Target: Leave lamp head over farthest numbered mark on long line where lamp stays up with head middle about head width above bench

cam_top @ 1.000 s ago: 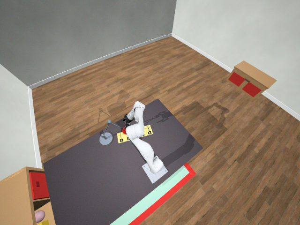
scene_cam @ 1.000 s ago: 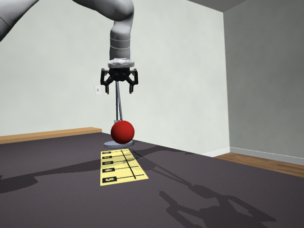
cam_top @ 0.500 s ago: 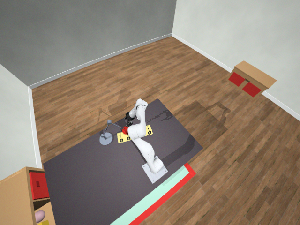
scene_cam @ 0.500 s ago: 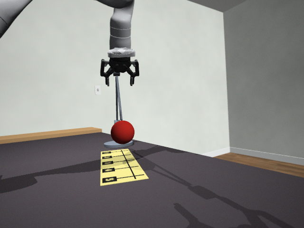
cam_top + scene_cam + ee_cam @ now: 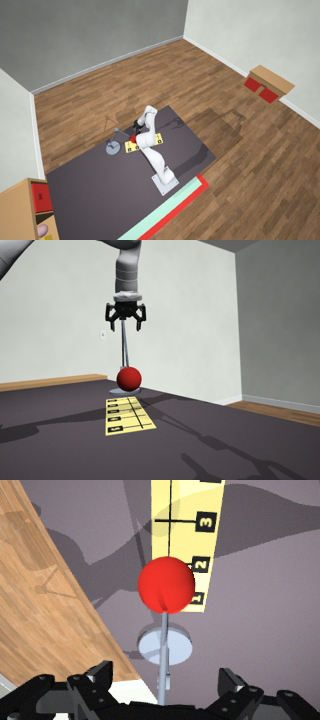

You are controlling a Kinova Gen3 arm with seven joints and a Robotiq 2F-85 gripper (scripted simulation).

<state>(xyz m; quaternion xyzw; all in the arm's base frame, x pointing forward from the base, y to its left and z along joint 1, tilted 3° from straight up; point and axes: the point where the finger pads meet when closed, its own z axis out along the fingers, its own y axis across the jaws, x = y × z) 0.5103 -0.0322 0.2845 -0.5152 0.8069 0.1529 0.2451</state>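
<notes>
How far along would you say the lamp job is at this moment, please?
Early. Done: the claw is open, empty, and lined up above the red lamp head. In hand: the retreat, with the head not gripped. Left: nearly everything. In the wrist view the head hangs over marks 1 and 2 at the near end of the yellow strip, beside the lamp base, so stretching it toward farther marks and checking that it holds there remain.
</notes>
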